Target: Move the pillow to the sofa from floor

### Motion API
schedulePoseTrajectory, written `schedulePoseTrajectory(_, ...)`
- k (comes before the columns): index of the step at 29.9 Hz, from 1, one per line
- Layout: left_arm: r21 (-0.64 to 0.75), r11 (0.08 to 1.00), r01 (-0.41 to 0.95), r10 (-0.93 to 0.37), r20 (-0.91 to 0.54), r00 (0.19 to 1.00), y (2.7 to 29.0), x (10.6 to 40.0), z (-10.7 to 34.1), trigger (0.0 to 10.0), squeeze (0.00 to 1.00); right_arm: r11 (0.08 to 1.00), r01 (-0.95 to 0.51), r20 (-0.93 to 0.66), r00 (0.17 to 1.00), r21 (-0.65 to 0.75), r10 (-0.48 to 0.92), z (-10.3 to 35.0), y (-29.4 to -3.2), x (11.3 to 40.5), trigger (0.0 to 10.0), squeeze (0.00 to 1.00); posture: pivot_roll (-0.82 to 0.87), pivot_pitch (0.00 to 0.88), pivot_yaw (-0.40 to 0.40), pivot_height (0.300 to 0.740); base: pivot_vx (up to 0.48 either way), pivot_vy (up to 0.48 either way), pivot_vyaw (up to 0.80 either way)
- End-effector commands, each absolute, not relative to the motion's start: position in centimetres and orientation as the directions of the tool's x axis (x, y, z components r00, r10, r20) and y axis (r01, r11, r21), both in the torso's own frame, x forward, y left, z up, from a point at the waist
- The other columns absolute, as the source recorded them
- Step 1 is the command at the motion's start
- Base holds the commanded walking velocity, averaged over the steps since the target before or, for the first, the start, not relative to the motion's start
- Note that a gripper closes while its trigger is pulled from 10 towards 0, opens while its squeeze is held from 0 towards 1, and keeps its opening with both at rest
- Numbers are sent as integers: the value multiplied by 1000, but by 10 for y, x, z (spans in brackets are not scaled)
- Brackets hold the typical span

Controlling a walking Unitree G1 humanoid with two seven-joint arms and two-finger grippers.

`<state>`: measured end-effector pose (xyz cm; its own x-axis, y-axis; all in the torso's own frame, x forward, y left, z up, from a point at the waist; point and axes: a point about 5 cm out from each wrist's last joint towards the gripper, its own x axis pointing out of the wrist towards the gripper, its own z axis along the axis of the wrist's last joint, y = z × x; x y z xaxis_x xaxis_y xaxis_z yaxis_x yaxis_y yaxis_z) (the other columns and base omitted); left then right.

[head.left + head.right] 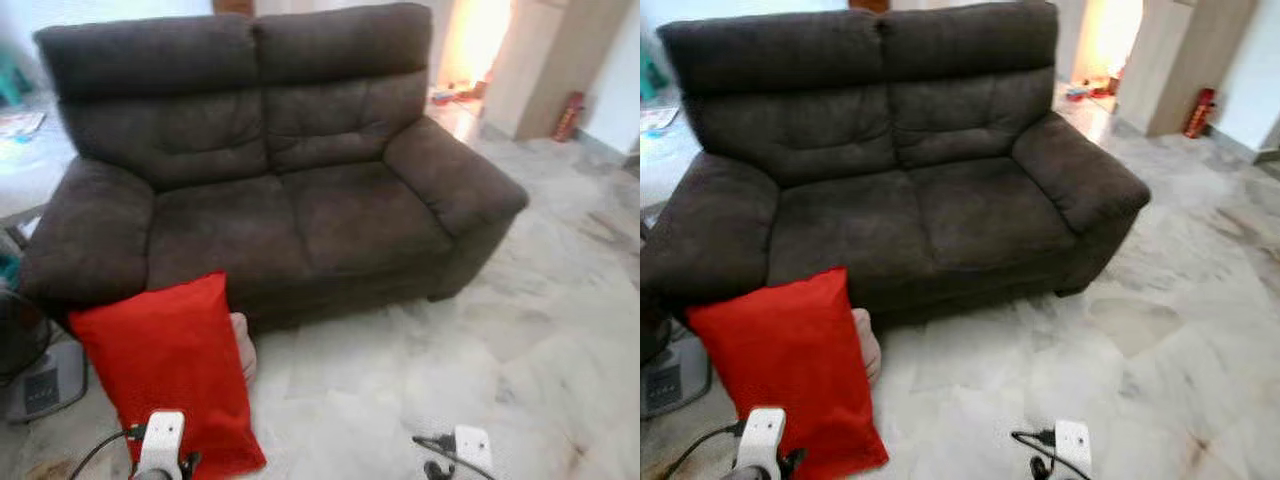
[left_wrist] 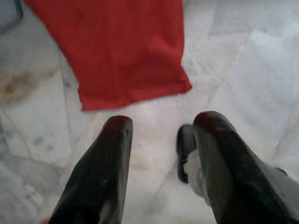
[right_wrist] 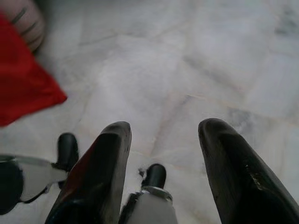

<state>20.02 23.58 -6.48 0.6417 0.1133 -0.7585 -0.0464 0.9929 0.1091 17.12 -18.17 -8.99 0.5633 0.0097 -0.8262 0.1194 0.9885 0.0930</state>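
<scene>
You are looking at one red pillow (image 1: pixel 172 372) on the pale marble floor (image 1: pixel 480 370), propped upright against the front of the sofa (image 1: pixel 270 170) at its left end, below the left armrest — leaning there, it offers you its near lower edge as the likeliest place to take hold. One dark brown two-seat sofa stands behind it, both seat cushions bare and ready to receive it. A pinkish striped object (image 1: pixel 243 343), partly hidden, sits just right of the pillow; what it is cannot be told. Two grippers hang well above the floor: the left gripper (image 2: pixel 161 128), jaws apart, just short of the pillow's near edge, and the right gripper (image 3: pixel 163 135), jaws likewise apart, over bare floor to the right — neither touches anything.
</scene>
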Motion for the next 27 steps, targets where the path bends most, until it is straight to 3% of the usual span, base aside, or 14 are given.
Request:
schedulePoseTrajectory(1, 107, 993, -47, 113, -770, 628, 234, 197, -67, 10000, 0, 989, 121, -825, 565, 89, 5, -89, -184, 172, 10000, 0, 99, 0, -52, 740, 0, 0, 800)
schedulePoseTrajectory(23, 120, 991, -55, 127, -767, 629, 235, 197, -67, 10000, 0, 988, 125, -826, 563, 91, 5, -90, -184, 172, 10000, 0, 104, 0, -58, 740, 0, 0, 800)
schedulePoseTrajectory(27, 116, 992, -59, 127, -768, 628, 235, 197, -67, 10000, 0, 985, 144, -829, 559, 97, 0, -90, -184, 171, 10000, 0, 106, 0, -59, 740, 0, 0, 133)
